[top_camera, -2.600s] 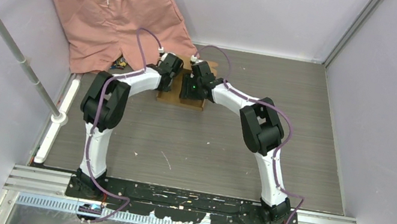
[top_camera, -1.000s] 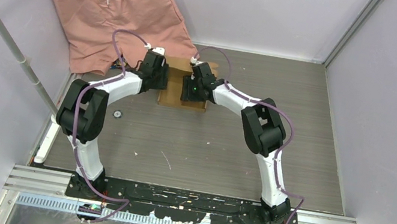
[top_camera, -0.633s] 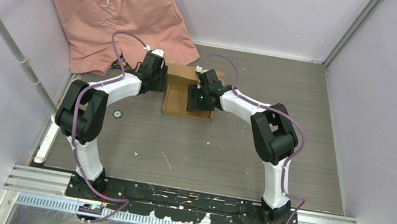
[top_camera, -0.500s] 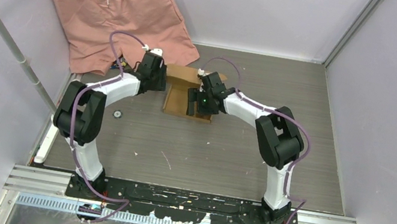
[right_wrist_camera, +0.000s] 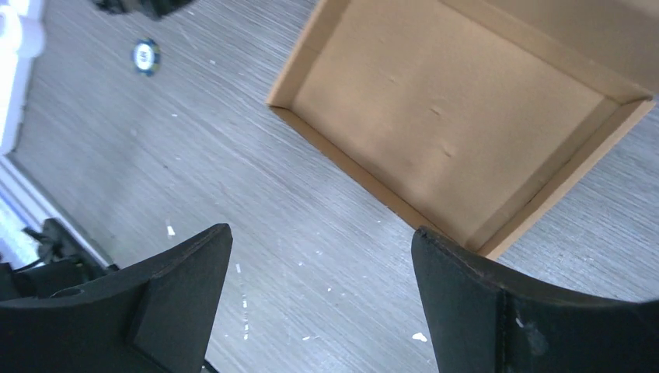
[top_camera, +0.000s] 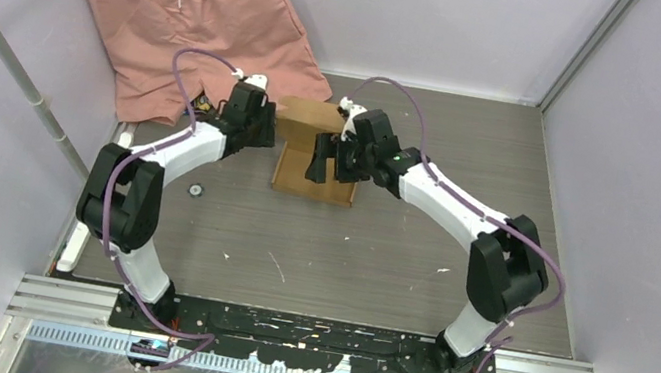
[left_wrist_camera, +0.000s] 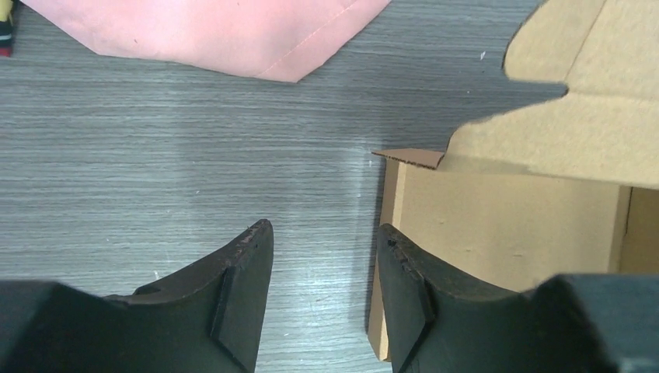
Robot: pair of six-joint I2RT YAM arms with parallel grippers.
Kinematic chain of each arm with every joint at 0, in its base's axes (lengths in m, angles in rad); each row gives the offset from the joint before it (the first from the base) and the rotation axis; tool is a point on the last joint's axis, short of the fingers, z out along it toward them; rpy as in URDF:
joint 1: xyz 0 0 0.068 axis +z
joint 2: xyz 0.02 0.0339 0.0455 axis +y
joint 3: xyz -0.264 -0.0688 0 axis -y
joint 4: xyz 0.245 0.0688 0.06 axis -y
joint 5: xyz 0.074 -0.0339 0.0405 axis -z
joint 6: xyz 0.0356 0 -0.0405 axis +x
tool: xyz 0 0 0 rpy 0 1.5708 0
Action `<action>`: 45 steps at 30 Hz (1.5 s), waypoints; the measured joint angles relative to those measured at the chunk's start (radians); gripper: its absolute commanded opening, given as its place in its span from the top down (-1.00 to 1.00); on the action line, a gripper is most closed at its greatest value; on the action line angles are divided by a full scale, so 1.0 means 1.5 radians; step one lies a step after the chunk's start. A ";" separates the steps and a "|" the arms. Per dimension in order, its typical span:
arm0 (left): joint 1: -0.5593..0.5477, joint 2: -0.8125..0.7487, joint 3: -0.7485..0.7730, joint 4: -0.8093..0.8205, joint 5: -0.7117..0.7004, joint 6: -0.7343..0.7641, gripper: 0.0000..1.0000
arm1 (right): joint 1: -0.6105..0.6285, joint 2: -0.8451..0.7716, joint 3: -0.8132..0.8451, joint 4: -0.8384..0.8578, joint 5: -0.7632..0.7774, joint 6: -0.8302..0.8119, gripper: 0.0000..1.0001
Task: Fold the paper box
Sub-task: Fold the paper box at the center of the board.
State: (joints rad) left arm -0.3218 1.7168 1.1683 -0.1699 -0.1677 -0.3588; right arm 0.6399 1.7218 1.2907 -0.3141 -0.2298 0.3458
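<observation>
The paper box (top_camera: 314, 172) is a brown cardboard tray lying open on the table, with its lid flap (top_camera: 310, 114) tilted up at the far side. My left gripper (top_camera: 260, 129) is at the box's left wall. In the left wrist view it (left_wrist_camera: 322, 229) stands open over bare table, its right finger beside the box wall (left_wrist_camera: 388, 233); the flap (left_wrist_camera: 559, 132) hangs above. My right gripper (top_camera: 333, 162) hovers over the tray, wide open and holding nothing. From the right wrist, the tray (right_wrist_camera: 451, 109) lies beyond the open gripper (right_wrist_camera: 322, 233).
Salmon-pink shorts (top_camera: 193, 12) on a green hanger lie at the back left, their hem (left_wrist_camera: 233, 31) near the left gripper. A white rail (top_camera: 21, 74) runs along the left side. A small round disc (top_camera: 195, 189) sits on the table left of the box.
My right gripper has opened wide, let go of the box and lifted back toward the right. The lid flap has risen at the far side. My left gripper has also risen.
</observation>
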 measured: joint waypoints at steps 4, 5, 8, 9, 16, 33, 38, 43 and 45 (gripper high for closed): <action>0.008 -0.019 0.000 -0.007 0.009 0.000 -0.04 | -0.013 -0.052 0.012 -0.008 -0.016 0.008 -0.67; 0.011 -0.024 0.000 -0.010 0.011 -0.001 -0.03 | -0.024 -0.062 0.020 -0.010 -0.030 0.015 -0.63; 0.020 -0.042 0.000 -0.025 0.018 -0.005 0.27 | -0.086 -0.069 0.064 -0.022 -0.072 0.036 -0.31; 0.022 -0.048 0.000 -0.032 0.023 -0.008 0.48 | -0.116 -0.064 0.088 -0.030 -0.082 0.042 -0.07; 0.024 -0.126 -0.030 -0.051 0.088 -0.042 0.98 | -0.242 0.030 0.278 -0.081 -0.109 0.083 0.20; 0.032 -0.156 -0.092 -0.069 0.110 -0.072 -0.01 | -0.261 0.211 0.355 -0.156 -0.078 0.087 -0.14; 0.104 -0.120 -0.017 -0.047 0.209 -0.071 -0.05 | -0.279 0.109 0.192 -0.100 -0.072 0.059 -0.14; 0.141 -0.025 0.067 -0.008 0.348 -0.067 -0.06 | -0.285 0.066 0.110 -0.029 -0.087 0.015 -0.10; 0.140 0.025 0.112 -0.005 0.415 -0.056 -0.07 | -0.285 0.059 0.087 -0.009 -0.092 -0.003 -0.09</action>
State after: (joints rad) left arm -0.1112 1.7550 1.3369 -0.1772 0.4553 -0.4431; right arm 0.2119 1.8107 1.4208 -0.3283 -0.3679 0.3420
